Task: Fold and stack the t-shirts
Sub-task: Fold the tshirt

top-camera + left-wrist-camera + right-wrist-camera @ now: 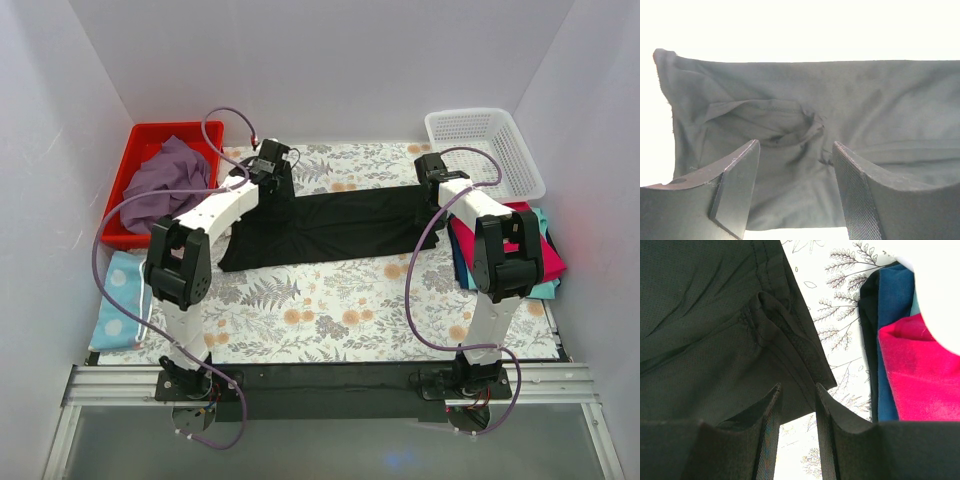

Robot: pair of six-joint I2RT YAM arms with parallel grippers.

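Note:
The large black t-shirt (330,228) lies spread across the middle of the floral table cover. My left gripper (272,160) is open over its far left end; in the left wrist view the open gripper (796,150) has nothing between its fingers, with rumpled black cloth (790,110) beyond them. My right gripper (432,165) is over the shirt's far right end; it (797,389) is open and empty, at the hem corner (790,340). The dusty purple t-shirt (165,180) lies bunched in a red bin. Folded magenta (920,375) and dark blue (895,315) shirts lie stacked at the right (520,250), teal under them.
The red bin (140,135) stands at the back left. A white mesh basket (485,145) stands at the back right. A light blue dotted cloth (120,300) lies at the left edge. White walls enclose the table on three sides.

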